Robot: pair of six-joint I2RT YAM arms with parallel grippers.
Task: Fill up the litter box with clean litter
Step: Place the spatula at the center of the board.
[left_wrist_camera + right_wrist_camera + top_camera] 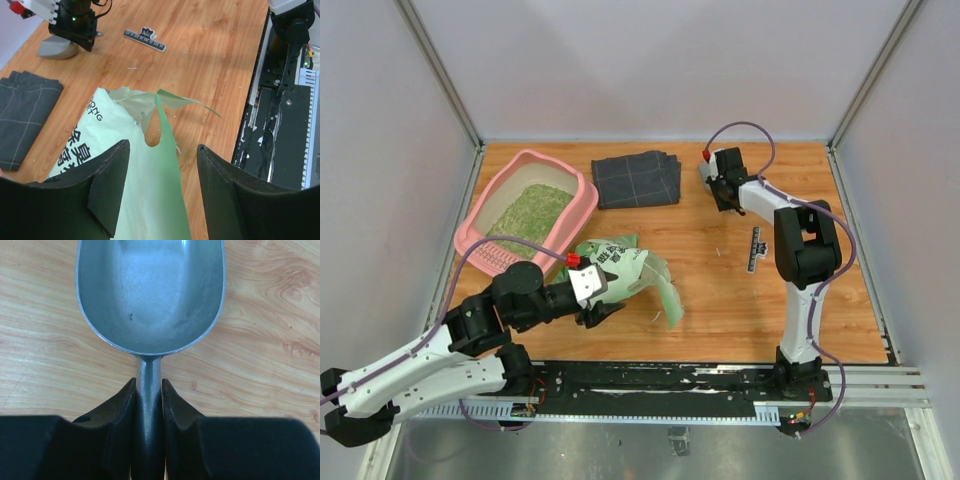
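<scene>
Two arms reach over opposite ends of the wooden counter (720, 290). At the far left corner sits the pink litter box (583, 203), its floor covered by a bed of greenish clean litter (535, 210). Just in front of its near rim lies a crumpled green-and-white bag (632, 268), its torn edge trailing toward the right. The left fingers (107, 185) stand wide apart astride the bag's thin film, one on either side of a raised fold, and do not pinch it. At the far right, the right fingers (117, 420) are closed narrow on the slim handle of a grey metal scoop (150, 295). Its bowl points away from the wrist and sits low at the wood; whether it touches cannot be told. A dark grey folded cloth (637, 180) lies between box and scoop. A small keyboard-printed strip (754, 248) lies beside the right arm.
</scene>
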